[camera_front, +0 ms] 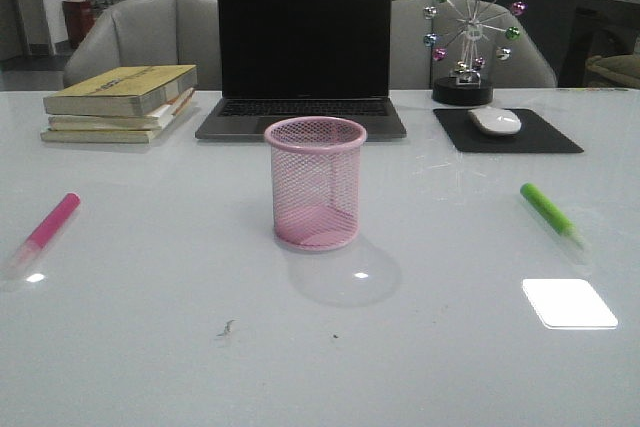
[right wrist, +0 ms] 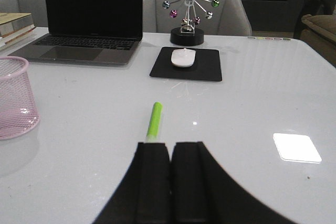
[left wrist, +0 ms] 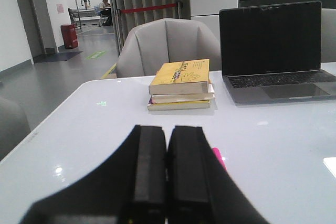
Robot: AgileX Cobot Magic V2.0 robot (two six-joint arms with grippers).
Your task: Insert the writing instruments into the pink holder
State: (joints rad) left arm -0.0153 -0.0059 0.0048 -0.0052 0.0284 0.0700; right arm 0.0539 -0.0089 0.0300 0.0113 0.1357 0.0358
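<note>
The pink holder is standing upright near the middle of the white bench, open end up, with nothing showing inside its mesh wall. It is sitting just in front of the laptop, whose dark screen is raised.

The magenta marker is lying flat on the bench well to the left of the holder, angled so its translucent cap is pointing toward the near left edge. The green marker is lying flat well to the right of the holder, its cap end pointing toward the near right. Neither marker is touching the holder.

The left tool is showing its two black fingers nearly closed, with a small gap and nothing between them. A short pink tip of the magenta marker is peeking out just beside the fingers; whether they are in contact cannot be told.

The right tool is likewise nearly closed, fingers side by side and gripping nothing. The green marker is lying on the bench directly beyond its fingertips, and the holder is sitting off toward the laptop side.

Behind, a stack of books is resting at the far left of the bench, a white mouse is sitting on a black mat, and a ferris-wheel ornament is standing behind the mat.
</note>
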